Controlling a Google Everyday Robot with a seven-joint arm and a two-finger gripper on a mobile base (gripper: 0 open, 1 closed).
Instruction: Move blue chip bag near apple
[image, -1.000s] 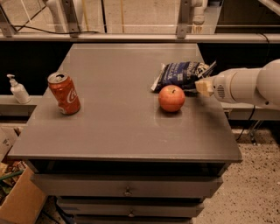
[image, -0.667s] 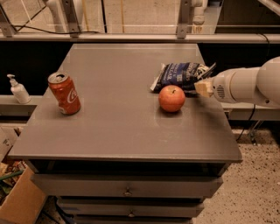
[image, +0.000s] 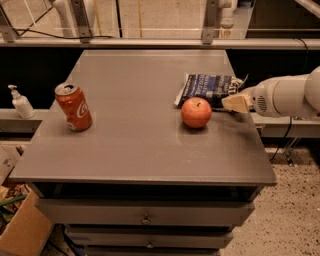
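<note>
My gripper sits low over the far right part of the grey table, at the end of my white arm, which reaches in from the right side. Whether it is clasping anything or let go, I cannot tell: its tip meets the right edge of the blue chip bag and the two run together there.

The blue chip bag lies flat just beside my gripper, on the side away from my arm, with its pale edge turned toward the middle of the table. The apple stands near my gripper too, a little beyond it and closer to the table's front edge. It sits right against the bag's near edge, stem up.

Well apart from my gripper, across the table toward the left side, a red soda can stands upright. Farther still, off the table on a ledge, is a white pump bottle.
</note>
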